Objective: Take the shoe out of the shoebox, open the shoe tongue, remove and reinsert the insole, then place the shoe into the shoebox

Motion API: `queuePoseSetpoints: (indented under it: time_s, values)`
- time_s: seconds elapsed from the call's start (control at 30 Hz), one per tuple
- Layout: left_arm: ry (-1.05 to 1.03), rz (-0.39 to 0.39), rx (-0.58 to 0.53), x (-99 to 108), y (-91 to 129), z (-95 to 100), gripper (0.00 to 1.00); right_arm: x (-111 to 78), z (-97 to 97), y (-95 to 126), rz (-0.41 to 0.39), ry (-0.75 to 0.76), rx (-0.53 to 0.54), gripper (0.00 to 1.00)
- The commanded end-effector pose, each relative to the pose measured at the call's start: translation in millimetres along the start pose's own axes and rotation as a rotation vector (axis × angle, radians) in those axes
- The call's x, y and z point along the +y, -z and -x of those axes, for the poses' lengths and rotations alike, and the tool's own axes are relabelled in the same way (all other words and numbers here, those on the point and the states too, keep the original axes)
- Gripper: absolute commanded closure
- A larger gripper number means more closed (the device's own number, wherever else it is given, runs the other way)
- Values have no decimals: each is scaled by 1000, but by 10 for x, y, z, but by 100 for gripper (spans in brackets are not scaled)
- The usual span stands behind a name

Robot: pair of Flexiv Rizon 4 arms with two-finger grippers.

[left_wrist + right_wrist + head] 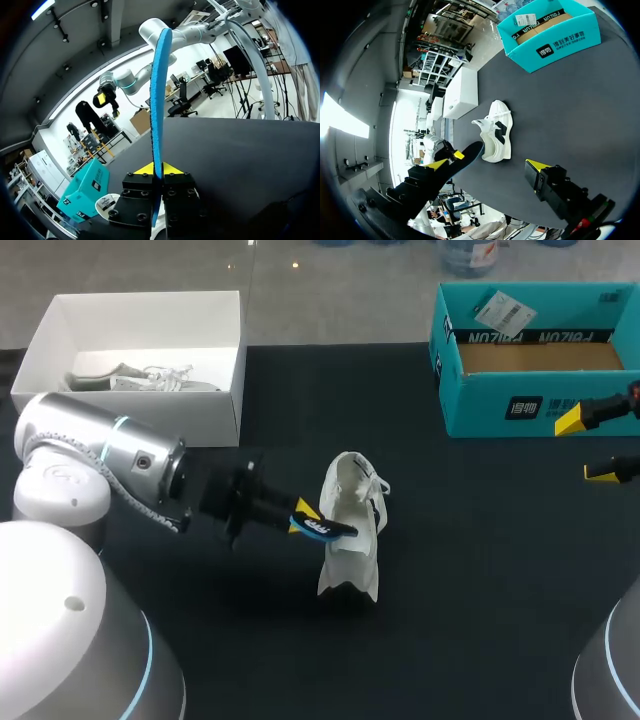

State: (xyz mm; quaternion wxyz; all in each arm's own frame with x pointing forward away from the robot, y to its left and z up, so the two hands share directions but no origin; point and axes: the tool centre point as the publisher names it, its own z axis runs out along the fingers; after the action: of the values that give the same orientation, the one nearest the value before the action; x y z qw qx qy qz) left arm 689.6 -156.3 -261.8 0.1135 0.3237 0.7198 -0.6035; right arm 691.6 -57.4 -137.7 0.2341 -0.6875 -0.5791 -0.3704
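A white shoe [350, 530] with black side markings [496, 131] lies on the dark table, between the two boxes. My left gripper [304, 520] is shut on a blue insole [322, 529], whose far end reaches over the shoe's opening. In the left wrist view the insole [159, 95] sticks out edge-on from between the yellow tips of that gripper [159, 169]. The teal shoebox [530, 390] stands open at the back right. In front of it my right gripper [588, 446] hangs open and holds nothing. In its own wrist view the right gripper [487, 166] is a good way from the shoe.
An open white box [215, 390] at the back left holds another pale shoe [140, 378]. The white box [462, 92] and the teal shoebox [550, 37] also show beyond the shoe in the right wrist view. Bare dark tabletop [480, 590] lies in front of the shoe.
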Motion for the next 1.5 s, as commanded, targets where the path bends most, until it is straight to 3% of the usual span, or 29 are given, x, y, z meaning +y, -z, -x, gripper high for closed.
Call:
queuePoseSetpoints:
  time_s: [0.03,0.2,0.57,1.0,1.3,1.5]
  values:
    - [17,7,6,109,-62,-12,100,1,0,-5,-1,-2,-3,0]
    - [13,57,5,303,-89,-31,100,1,0,-5,-1,-2,-3,0]
    - [35,83,13,361,-81,-68,100,1,0,-5,-1,-2,-3,0]
    - [6,-55,-6,-106,-42,19,100,1,0,-5,-1,-2,-3,0]
    - [-5,-127,12,-175,-343,76,100,1,0,-5,-1,-2,-3,0]
    - [-25,-114,0,-142,-519,129,100,1,0,-5,-1,-2,-3,0]
